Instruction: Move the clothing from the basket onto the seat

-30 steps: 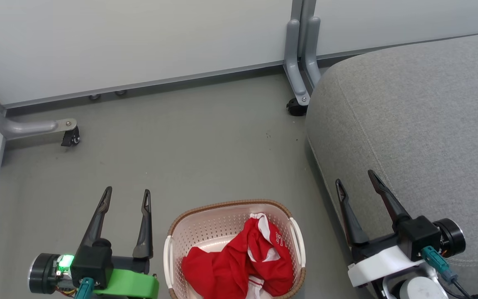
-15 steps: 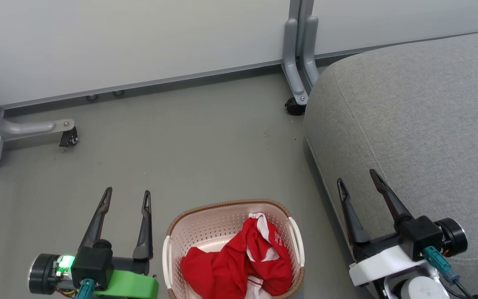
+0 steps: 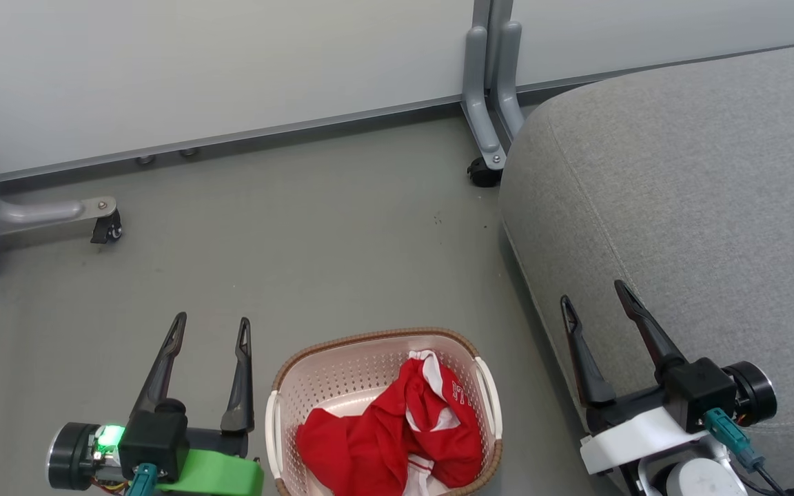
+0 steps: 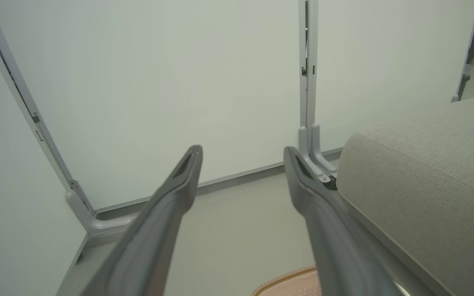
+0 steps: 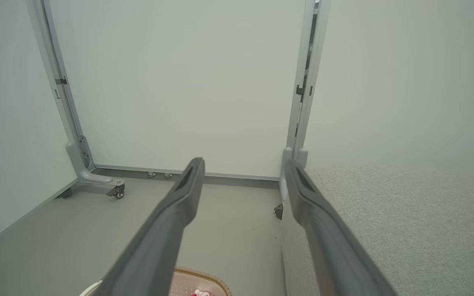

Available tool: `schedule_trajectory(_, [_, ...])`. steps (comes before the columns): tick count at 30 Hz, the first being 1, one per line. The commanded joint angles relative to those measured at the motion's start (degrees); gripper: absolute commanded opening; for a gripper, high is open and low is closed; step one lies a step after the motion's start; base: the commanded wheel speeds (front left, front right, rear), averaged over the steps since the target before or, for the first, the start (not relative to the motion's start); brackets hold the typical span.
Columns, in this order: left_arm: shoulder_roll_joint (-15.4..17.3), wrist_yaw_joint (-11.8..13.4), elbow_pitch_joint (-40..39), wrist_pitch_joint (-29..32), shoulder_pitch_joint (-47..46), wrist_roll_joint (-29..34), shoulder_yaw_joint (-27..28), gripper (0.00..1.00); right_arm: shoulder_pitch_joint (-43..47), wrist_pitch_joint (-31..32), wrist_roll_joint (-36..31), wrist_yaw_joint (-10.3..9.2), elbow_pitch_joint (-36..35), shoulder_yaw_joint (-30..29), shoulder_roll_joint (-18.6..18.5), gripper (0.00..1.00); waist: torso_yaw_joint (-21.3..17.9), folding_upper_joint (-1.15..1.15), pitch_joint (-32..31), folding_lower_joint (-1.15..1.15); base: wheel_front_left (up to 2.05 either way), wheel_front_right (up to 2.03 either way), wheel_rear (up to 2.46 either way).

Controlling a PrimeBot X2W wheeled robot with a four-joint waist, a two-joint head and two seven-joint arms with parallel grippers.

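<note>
Left of the basket (image 3: 369,339) your left gripper (image 3: 212,320) has its fingers spread, holding nothing. In the basket the clothing (image 3: 383,441) lies as a crumpled red heap, white-striped, one white-edged fold pointing at the far rim, its small white lettering too creased to read. Right of the basket your right gripper (image 3: 591,293), also spread and empty, hangs over the edge of the grey seat (image 3: 700,207).

Perforated plastic basket (image 3: 339,377); matt cloth seat (image 3: 686,186)

The head view has been shifted slightly: the basket (image 3: 369,337), the seat (image 3: 679,207) and the partition foot (image 3: 478,134) are now seen a little further left and higher.
</note>
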Motion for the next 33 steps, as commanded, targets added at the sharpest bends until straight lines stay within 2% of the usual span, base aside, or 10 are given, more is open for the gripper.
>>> schedule_trajectory(1, [-0.1,-0.2,0.1,-0.2,0.4,-0.2,0.1,1.00,0.3,-0.2,0.0,0.00,-0.2,-0.2,-0.2,1.00,-0.1,0.00,0.1,0.00,0.00,0.00,0.00])
schedule_trajectory(9, [-0.2,-1.0,1.2,-0.2,-0.1,-0.6,0.2,1.00,-0.2,-0.2,-0.3,0.00,-0.8,-0.4,-0.2,1.00,-0.9,0.00,1.2,0.00,0.00,0.00,0.00])
schedule_trajectory(19, [1.2,-3.5,6.3,-0.1,-5.4,-0.1,-3.2,1.00,-3.8,-0.2,0.1,0.00,-2.7,-2.7,-0.2,1.00,-3.3,0.00,8.9,0.00,0.00,0.00,0.00])
schedule_trajectory(27, [5.3,-4.7,13.9,-0.1,-14.6,-0.8,-10.3,1.00,-10.0,-0.2,1.9,0.00,-6.7,-7.4,-0.1,1.00,-5.8,0.00,19.9,0.00,0.00,0.00,0.00])
schedule_trajectory(33, [9.4,-4.8,20.0,-0.1,-22.8,-3.1,-19.3,1.00,-14.8,-0.2,2.1,0.00,-10.9,-8.2,-0.1,1.00,-7.0,0.00,29.1,0.00,0.00,0.00,0.00])
